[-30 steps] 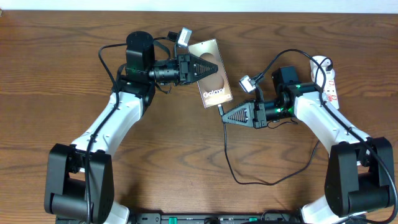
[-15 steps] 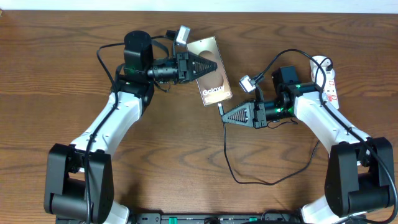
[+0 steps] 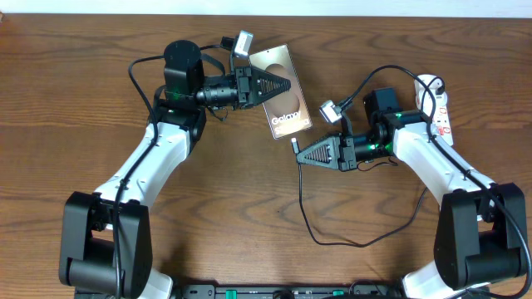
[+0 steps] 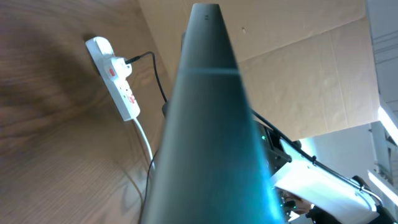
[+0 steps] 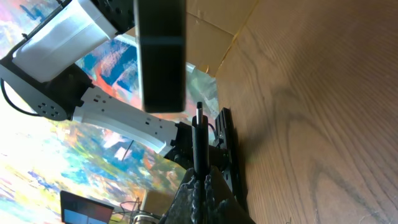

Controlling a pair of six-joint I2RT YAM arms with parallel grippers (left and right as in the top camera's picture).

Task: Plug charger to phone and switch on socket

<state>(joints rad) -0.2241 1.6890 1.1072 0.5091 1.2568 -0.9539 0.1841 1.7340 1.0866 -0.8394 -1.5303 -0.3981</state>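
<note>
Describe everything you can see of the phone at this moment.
The phone is a flat rectangular slab, bronze-grey with a metallic sheen, with white "Galaxy" lettering near its lower end and a dark round patch near the middle. It is held angled in the air, well above the table. The left gripper reaches over it from the left and appears shut on it. The charger tip, in the right gripper, is just below its lower end, not plugged in.
</note>
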